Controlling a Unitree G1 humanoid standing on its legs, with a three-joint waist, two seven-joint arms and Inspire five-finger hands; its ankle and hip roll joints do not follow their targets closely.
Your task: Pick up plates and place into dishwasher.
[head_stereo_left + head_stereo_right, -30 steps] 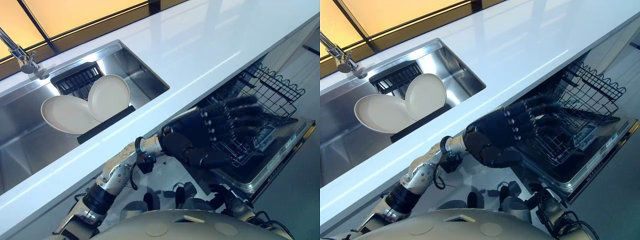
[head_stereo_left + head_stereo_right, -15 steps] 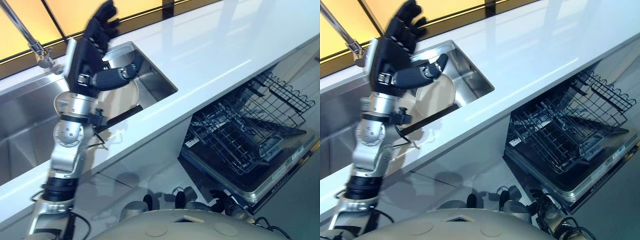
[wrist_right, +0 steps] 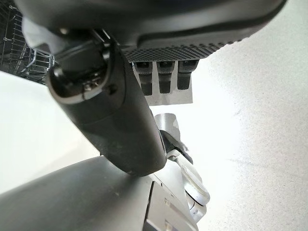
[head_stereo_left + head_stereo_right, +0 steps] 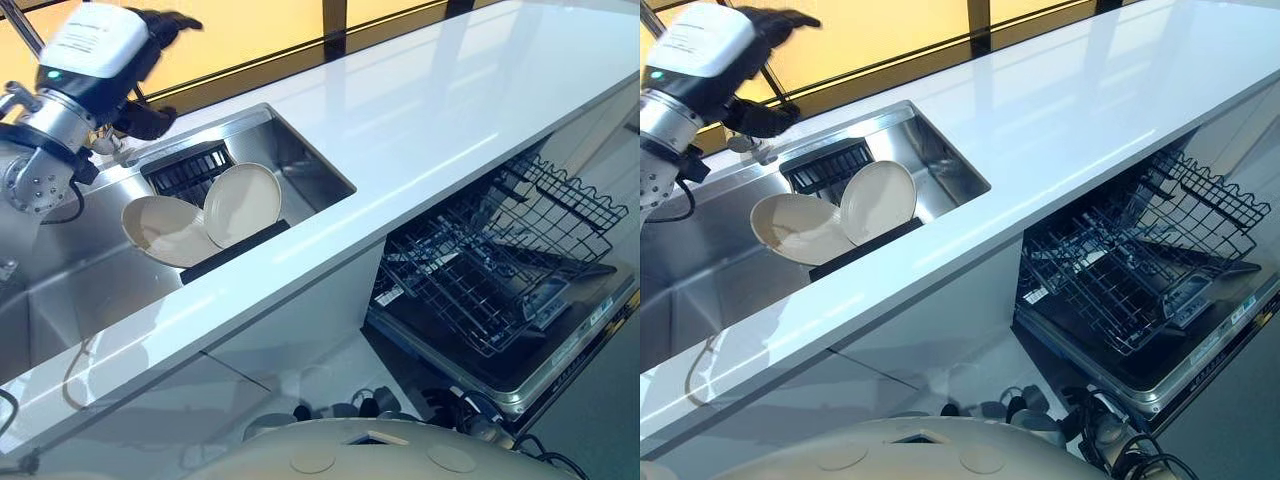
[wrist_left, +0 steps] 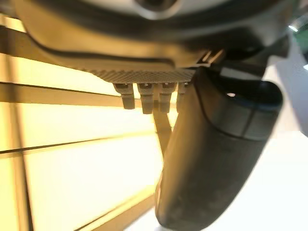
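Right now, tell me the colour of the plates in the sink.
The plates are cream-white and plain, with no pattern. The right eye view shows them best.

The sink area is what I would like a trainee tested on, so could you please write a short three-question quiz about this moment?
1. True or false: the left hand holds a plate.
2. How many plates stand in the sink?
3. Where is the dishwasher rack? A) pushed inside, door shut B) pulled out over the open door, with no plates in it C) on the counter

Key
1. False: it hangs above the sink's far edge near the faucet, apart from the plates.
2. Two, leaning against each other in front of a dark drainer.
3. B
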